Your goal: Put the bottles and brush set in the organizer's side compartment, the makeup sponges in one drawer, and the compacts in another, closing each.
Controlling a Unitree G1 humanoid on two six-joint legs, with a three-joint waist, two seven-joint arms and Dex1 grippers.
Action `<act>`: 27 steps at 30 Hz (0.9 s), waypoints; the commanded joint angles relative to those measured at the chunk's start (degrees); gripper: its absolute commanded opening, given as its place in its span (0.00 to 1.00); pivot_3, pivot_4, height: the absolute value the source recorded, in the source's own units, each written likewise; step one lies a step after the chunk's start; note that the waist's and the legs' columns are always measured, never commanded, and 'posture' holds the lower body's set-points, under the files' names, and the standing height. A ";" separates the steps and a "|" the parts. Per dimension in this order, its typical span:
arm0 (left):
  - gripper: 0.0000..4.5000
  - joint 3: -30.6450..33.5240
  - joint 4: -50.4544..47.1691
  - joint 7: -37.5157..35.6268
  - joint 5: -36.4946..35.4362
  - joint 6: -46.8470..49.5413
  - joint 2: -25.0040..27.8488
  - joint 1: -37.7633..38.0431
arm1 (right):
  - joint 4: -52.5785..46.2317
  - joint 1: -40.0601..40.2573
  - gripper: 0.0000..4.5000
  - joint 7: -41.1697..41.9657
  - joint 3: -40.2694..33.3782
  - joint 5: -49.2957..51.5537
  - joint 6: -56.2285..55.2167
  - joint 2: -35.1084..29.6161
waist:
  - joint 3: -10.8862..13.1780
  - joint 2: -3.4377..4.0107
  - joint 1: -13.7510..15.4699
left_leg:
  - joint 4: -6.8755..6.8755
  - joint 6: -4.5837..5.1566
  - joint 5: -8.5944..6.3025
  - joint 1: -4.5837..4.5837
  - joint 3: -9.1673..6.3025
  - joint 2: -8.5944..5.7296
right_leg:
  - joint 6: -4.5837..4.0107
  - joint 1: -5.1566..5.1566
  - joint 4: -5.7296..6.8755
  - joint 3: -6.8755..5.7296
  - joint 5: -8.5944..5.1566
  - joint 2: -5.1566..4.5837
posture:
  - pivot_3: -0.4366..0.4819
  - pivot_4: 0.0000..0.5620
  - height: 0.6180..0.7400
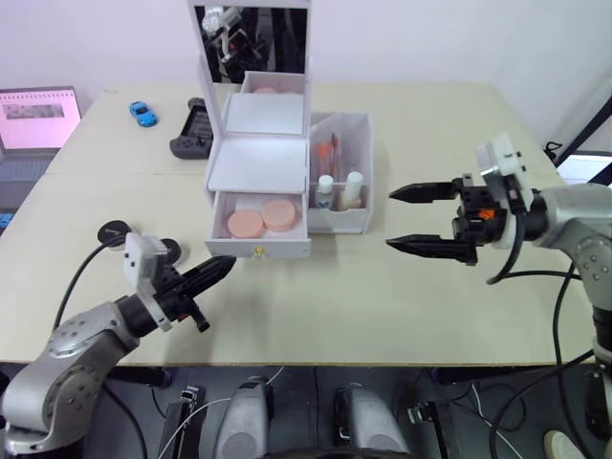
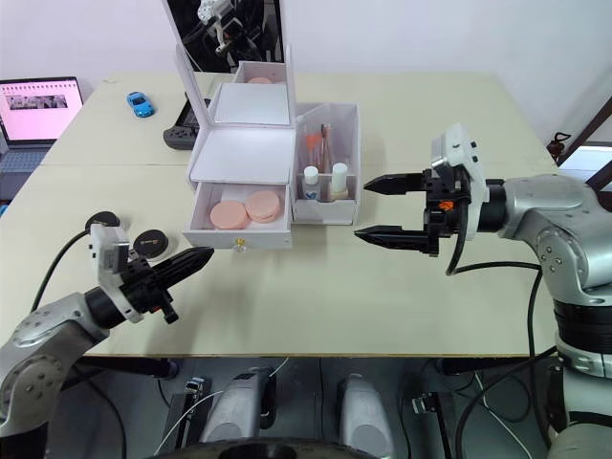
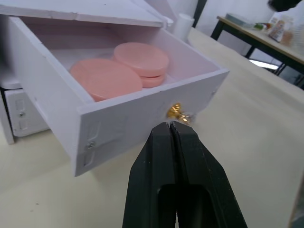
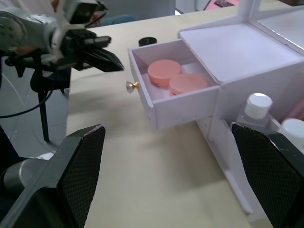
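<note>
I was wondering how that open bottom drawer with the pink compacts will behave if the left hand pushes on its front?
The drawer will probably slide in straight, since it looks rigid. The shut left hand sits at the small gold knob, a narrow contact that may slip sideways. The organizer looks light and might shift on the table.

A pale beige table (image 1: 402, 287) stands against a white wall (image 1: 430, 38) (a second table (image 3: 259, 40) sits further off).
</note>
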 commanded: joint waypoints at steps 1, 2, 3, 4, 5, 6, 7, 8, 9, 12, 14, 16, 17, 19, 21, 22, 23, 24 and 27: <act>0.01 -2.61 1.17 1.92 2.13 -1.69 -1.03 -2.26 | -3.51 -1.08 1.00 -3.58 -1.41 2.03 2.52 -0.17 | 0.00 0.00 0.10 | 0.00 0.00 0.00 0.00 -0.01 0.00 | 0.00 0.02 0.00 0.00 0.00 0.00 | 0.48 0.27 1.00; 0.01 -3.49 1.79 2.44 2.63 -1.89 -1.49 -3.24 | -4.11 -1.16 1.00 -4.32 -1.57 2.56 2.94 0.10 | 0.00 0.00 0.11 | 0.01 0.00 0.00 -0.01 -0.03 0.00 | 0.00 0.01 0.00 -0.02 0.00 0.00 | 0.48 0.27 1.00; 0.01 -4.13 2.30 2.82 3.02 -2.05 -1.87 -4.04 | -4.59 -1.11 1.00 -4.80 -1.71 2.95 3.06 0.25 | 0.00 -0.01 0.08 | 0.03 0.00 0.00 -0.01 -0.03 -0.01 | 0.00 0.02 0.00 -0.02 0.00 0.00 | 0.48 0.27 1.00; 0.01 -4.57 2.71 3.12 3.41 -2.30 -2.21 -4.70 | -4.93 -1.03 1.00 -5.11 -1.77 3.19 3.11 0.25 | 0.00 -0.01 0.06 | 0.03 0.00 0.00 -0.01 -0.03 -0.01 | 0.00 0.02 0.00 -0.02 0.00 0.00 | 0.48 0.27 1.00; 0.01 -5.01 3.31 3.55 3.96 -2.73 -2.61 -5.61 | -5.15 -0.94 1.00 -5.42 -1.78 3.34 3.20 0.18 | 0.00 -0.01 0.04 | 0.03 0.00 0.00 -0.02 -0.04 -0.01 | 0.00 0.02 0.00 -0.02 0.00 0.01 | 0.48 0.27 1.00; 0.01 -5.38 4.15 4.17 4.68 -2.92 -2.84 -6.73 | -5.31 -0.85 1.00 -5.67 -1.77 3.42 3.24 0.04 | 0.00 -0.01 0.05 | 0.03 0.00 0.00 -0.02 -0.04 -0.01 | 0.00 0.02 0.00 -0.02 0.00 0.01 | 0.48 0.27 1.00; 0.01 -5.38 5.05 4.70 4.68 -2.74 -3.12 -8.09 | -5.54 -0.67 1.00 -5.89 -1.82 3.49 3.23 -0.12 | 0.00 -0.01 0.10 | 0.03 0.00 0.00 -0.02 -0.04 -0.01 | 0.00 0.02 0.01 -0.02 0.00 0.01 | 0.48 0.27 1.00; 0.01 -5.43 6.16 5.12 5.13 -2.46 -2.90 -9.57 | -5.78 -0.50 1.00 -6.15 -1.89 3.57 3.27 -0.24 | 0.00 -0.01 0.11 | 0.03 0.00 0.00 -0.02 -0.07 -0.01 | 0.01 0.02 0.01 -0.05 0.00 0.02 | 0.48 0.27 1.00; 0.01 -5.44 6.89 5.34 5.41 -2.25 -2.70 -10.51 | -5.95 -0.38 1.00 -6.35 -1.93 3.66 3.28 -0.33 | 0.00 -0.01 0.09 | 0.04 0.00 0.00 -0.02 -0.09 -0.01 | 0.01 0.03 0.01 -0.07 0.00 0.02 | 0.48 0.27 1.00; 0.01 -6.20 9.74 4.35 6.66 -2.78 -1.77 -14.17 | -6.52 0.08 1.00 -7.07 -2.27 3.92 3.22 -0.51 | 0.00 -0.01 0.03 | 0.05 0.01 0.00 -0.02 -0.08 -0.01 | 0.02 0.03 0.01 -0.07 0.01 0.03 | 0.48 0.27 1.00; 0.01 -7.32 11.46 3.88 7.08 -2.63 -1.78 -16.62 | -6.91 0.47 1.00 -7.64 -2.55 4.10 3.39 -0.53 | 0.00 -0.01 0.08 | 0.04 0.01 0.00 -0.02 -0.09 -0.01 | 0.03 0.03 0.02 -0.08 0.01 0.03 | 0.48 0.27 1.00; 0.01 -8.59 12.94 3.29 8.11 -3.09 -1.77 -18.30 | -7.06 0.86 1.00 -8.40 -2.64 4.20 3.81 -0.49 | 0.00 -0.01 0.07 | 0.05 0.00 0.00 -0.02 -0.09 -0.01 | 0.04 0.05 0.01 -0.09 0.02 0.03 | 0.48 0.27 1.00; 0.01 -8.93 13.97 3.14 8.63 -3.44 -1.86 -19.15 | -7.24 1.13 1.00 -8.50 -2.48 4.02 3.67 -0.53 | 0.01 -0.01 0.05 | 0.05 0.01 0.00 -0.03 -0.09 -0.01 | 0.04 0.04 0.01 -0.09 0.02 0.04 | 0.48 0.27 1.00; 0.01 -9.71 16.90 2.66 10.24 -4.50 -1.83 -21.44 | -7.80 1.65 1.00 -8.87 -2.61 4.29 3.78 -0.59 | 0.01 -0.02 0.11 | 0.05 0.01 0.00 -0.03 -0.10 -0.01 | 0.04 0.04 0.02 -0.09 0.02 0.04 | 0.48 0.27 1.00; 0.01 -10.18 19.36 2.42 11.42 -5.58 -2.03 -23.22 | -8.17 1.84 1.00 -9.53 -2.77 4.35 3.80 -0.57 | 0.01 -0.02 0.05 | 0.05 0.01 0.00 -0.03 -0.12 -0.01 | 0.04 0.04 0.02 -0.12 0.02 0.05 | 0.48 0.27 1.00; 0.01 -10.32 20.18 2.36 12.00 -6.22 -2.21 -23.82 | -8.33 1.85 1.00 -9.82 -2.86 4.49 3.88 -0.53 | 0.01 -0.02 0.03 | 0.05 0.01 0.00 -0.03 -0.13 -0.01 | 0.04 0.04 0.03 -0.12 0.02 0.05 | 0.48 0.27 1.00; 0.01 -10.49 21.21 2.86 12.81 -6.74 -2.58 -24.61 | -8.56 1.90 1.00 -10.16 -3.05 4.77 4.08 -0.50 | 0.01 -0.02 0.02 | 0.05 0.01 0.00 -0.03 -0.13 -0.01 | 0.05 0.04 0.03 -0.12 0.02 0.05 | 0.48 0.27 1.00; 0.01 -10.75 22.07 3.19 13.54 -7.12 -2.86 -25.28 | -8.81 2.04 1.00 -10.47 -3.23 5.05 4.26 -0.53 | 0.01 -0.02 0.03 | 0.04 0.01 0.00 -0.03 -0.12 -0.01 | 0.05 0.04 0.03 -0.12 0.02 0.05 | 0.48 0.27 1.00; 0.01 -11.50 23.81 3.19 14.57 -7.90 -3.74 -26.86 | -9.85 2.90 1.00 -11.45 -3.84 5.48 4.79 -0.90 | 0.01 -0.02 0.11 | 0.04 0.01 0.01 -0.03 -0.13 -0.01 | 0.06 0.04 0.04 -0.12 0.03 0.05 | 0.48 0.27 1.00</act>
